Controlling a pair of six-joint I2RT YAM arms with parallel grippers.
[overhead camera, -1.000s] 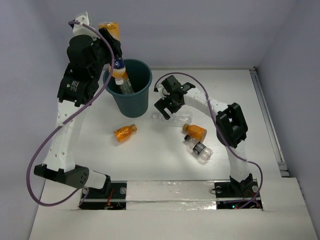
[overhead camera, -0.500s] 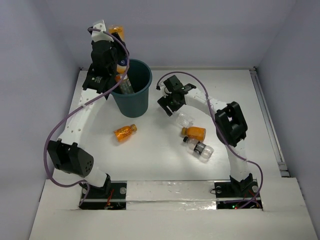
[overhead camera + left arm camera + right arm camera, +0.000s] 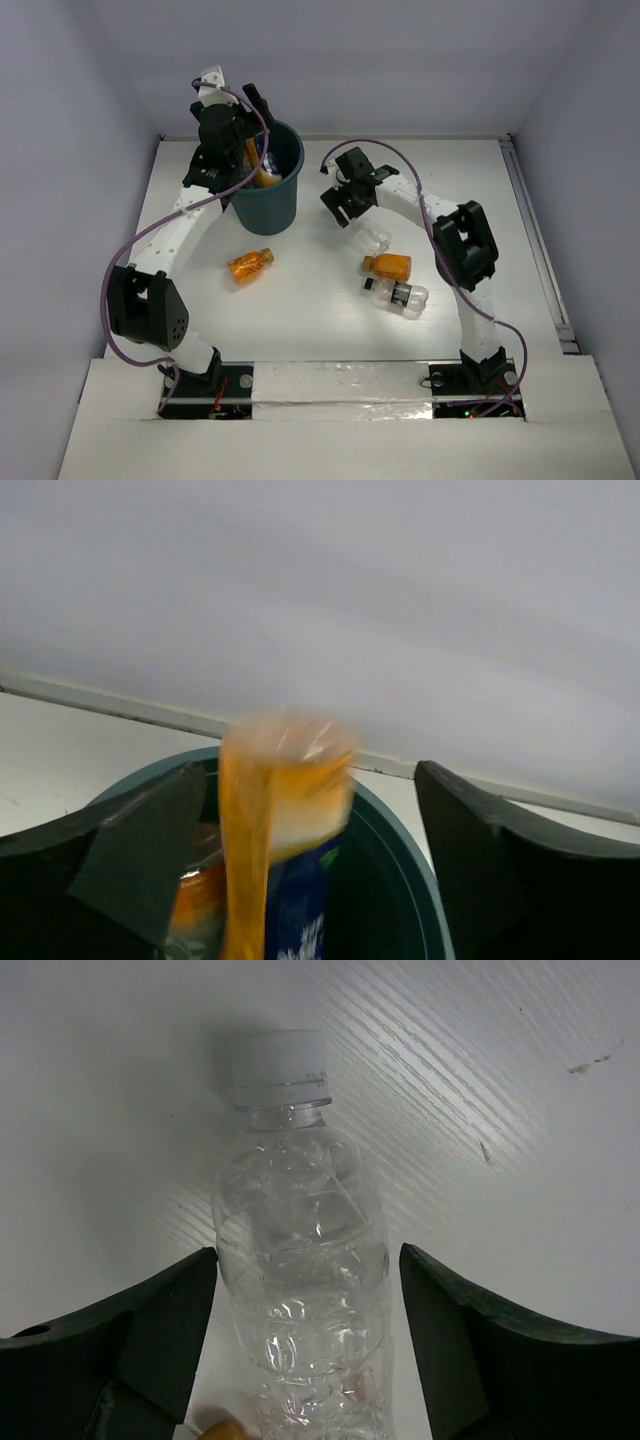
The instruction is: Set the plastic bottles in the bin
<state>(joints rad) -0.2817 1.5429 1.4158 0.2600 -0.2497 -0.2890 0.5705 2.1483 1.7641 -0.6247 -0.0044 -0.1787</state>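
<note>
Over the bin [image 3: 268,208], left jaws gape; right jaws gape astride clear bottle [image 3: 300,1290].

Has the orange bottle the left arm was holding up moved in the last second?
Yes. The orange bottle has dropped from high above the bin's far left rim down into the bin.

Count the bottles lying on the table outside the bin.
4: left orange bottle; clear bottle by the right hand; right orange bottle; dark-banded bottle. None apparently hidden.
</note>
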